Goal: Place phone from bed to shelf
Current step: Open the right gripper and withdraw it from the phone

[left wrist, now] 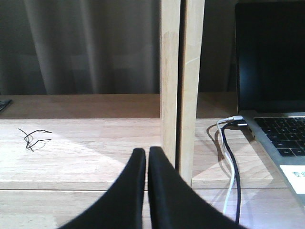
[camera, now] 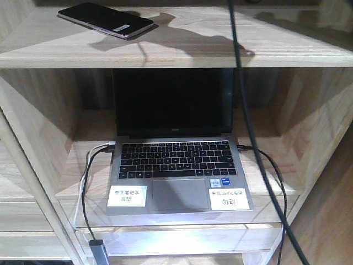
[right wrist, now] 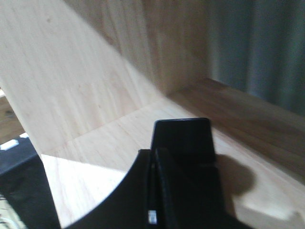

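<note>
Exterior front-facing view: the phone (camera: 105, 19) lies flat on the top board of the shelf (camera: 182, 52), at about 11 o'clock in the picture, its white sticker toward the right end and a pinkish rim along its near edge. No gripper touches it in this view. One level below, a grey laptop (camera: 177, 165) stands open with a dark screen, two white labels on its palm rest. Cables (camera: 88, 182) plug into its left side, another runs from its right side, and a thick black cord (camera: 248, 110) crosses the picture from 12 o'clock down toward 5 o'clock.

Left wrist view: the left gripper (left wrist: 147, 155) shows at 6 o'clock, its two black fingers pressed nearly together with only a thin slit between them and nothing held. Ahead of it stand two pale upright boards (left wrist: 181, 81); a small bent wire (left wrist: 32, 138) lies on the board at 9 o'clock, and the laptop corner shows at 3 o'clock.

Right wrist view: the right gripper (right wrist: 183, 143) sits low over a sunlit shelf board, its dark fingers close together; the view is blurred, and I cannot tell whether anything is pinched between them.
</note>
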You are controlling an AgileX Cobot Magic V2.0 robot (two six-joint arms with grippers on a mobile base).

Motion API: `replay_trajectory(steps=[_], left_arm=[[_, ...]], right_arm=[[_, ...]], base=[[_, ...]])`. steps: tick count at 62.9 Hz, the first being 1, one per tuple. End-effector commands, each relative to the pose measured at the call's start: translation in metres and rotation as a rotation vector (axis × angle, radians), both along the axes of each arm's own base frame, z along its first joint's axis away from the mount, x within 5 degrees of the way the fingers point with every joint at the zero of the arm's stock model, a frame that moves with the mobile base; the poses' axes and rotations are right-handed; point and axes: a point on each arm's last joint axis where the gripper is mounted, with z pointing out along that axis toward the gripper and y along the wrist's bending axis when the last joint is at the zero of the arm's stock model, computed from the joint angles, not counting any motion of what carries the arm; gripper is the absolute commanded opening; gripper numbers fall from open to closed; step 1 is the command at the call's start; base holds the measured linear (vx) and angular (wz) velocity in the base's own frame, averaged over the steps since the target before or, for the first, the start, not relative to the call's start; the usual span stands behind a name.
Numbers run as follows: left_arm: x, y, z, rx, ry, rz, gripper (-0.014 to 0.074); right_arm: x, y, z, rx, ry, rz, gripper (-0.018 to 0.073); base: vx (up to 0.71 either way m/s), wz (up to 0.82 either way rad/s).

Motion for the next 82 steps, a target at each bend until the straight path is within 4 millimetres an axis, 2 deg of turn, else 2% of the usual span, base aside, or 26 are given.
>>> replay_trajectory(steps=[1,19,29,35,39,43,57,71,82], left_arm=[[0.000,0.000,0.004,-0.005,-0.071,0.003,0.0001],[0.000,0.000,0.004,-0.005,-0.071,0.003,0.0001],[0.000,0.000,0.004,-0.005,-0.071,0.003,0.0001],[0.000,0.000,0.004,-0.005,-0.071,0.003,0.0001],[0.000,0.000,0.004,-0.005,-0.071,0.003,0.0001],[0.000,0.000,0.004,-0.005,-0.071,0.003,0.0001],[0.000,0.000,0.004,-0.005,-0.071,0.003,0.0001],[0.000,0.000,0.004,-0.005,-0.071,0.003,0.0001],[0.000,0.000,0.004,-0.005,-0.071,0.003,0.0001]], right_arm=[[-0.026,-0.013,0.040,0.081,-0.100,-0.032,-0.0004],[-0.033,-0.028,0.061,0.113,-0.194,-0.173,-0.0004],[-0.035,-0.029,0.064,0.119,-0.211,-0.223,-0.0003],[-0.039,-0.025,0.055,0.125,-0.245,-0.294,-0.0003],[-0.049,-0.023,0.050,0.146,-0.290,-0.340,-0.0003],[-0.058,-0.021,0.035,0.137,-0.321,-0.376,-0.0003],[-0.109,-0.025,0.003,0.117,-0.386,-0.406,-0.0003],[-0.154,-0.052,-0.013,0.135,-0.364,-0.403,-0.0003],[-0.187,-0.076,-0.035,0.142,-0.341,-0.415,-0.0003]], base=[[0.00,0.00],[0.00,0.00],[0.00,0.00],[0.00,0.00],[0.00,0.00],[0.00,0.00],[0.00,0.00],[0.00,0.00],[0.00,0.00]])
